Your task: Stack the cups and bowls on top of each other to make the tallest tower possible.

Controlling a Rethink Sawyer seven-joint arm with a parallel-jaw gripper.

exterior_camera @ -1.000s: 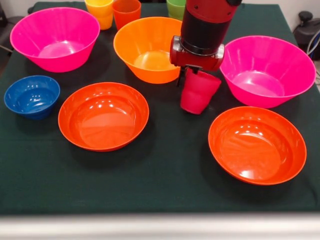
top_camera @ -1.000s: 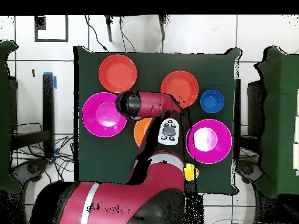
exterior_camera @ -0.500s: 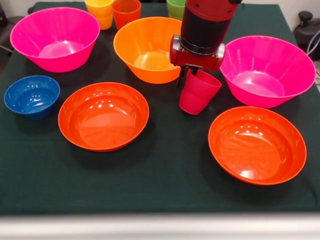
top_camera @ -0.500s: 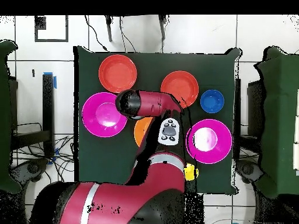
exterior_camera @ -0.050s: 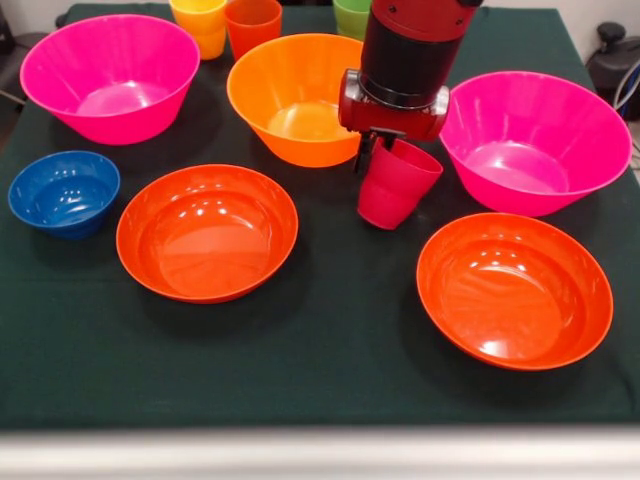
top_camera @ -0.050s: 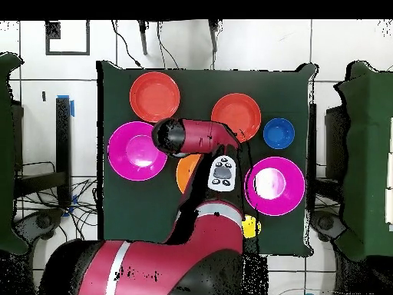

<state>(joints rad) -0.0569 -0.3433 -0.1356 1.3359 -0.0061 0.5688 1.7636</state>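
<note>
The gripper (exterior_camera @ -0.050s: 378,150) is closed on the rim of the red cup (exterior_camera @ -0.050s: 395,185), holding it tilted above the bench (exterior_camera @ -0.050s: 330,330). The large orange bowl (exterior_camera @ -0.050s: 295,97) sits just beside the gripper, and a pink bowl (exterior_camera @ -0.050s: 535,140) crowds the other side. A shallow red-orange bowl (exterior_camera @ -0.050s: 513,290) lies below, nearer the camera.

Over the last second the red cup (exterior_camera @ -0.050s: 396,184), held at its rim by the gripper (exterior_camera @ -0.050s: 378,146), is kept almost exactly at its earlier position. The tilt of the cup is barely changed, its base still being turned toward the left of the front view. The arm (top_camera @ -0.050s: 196,138) is displaced only marginally in the overhead view.
</note>
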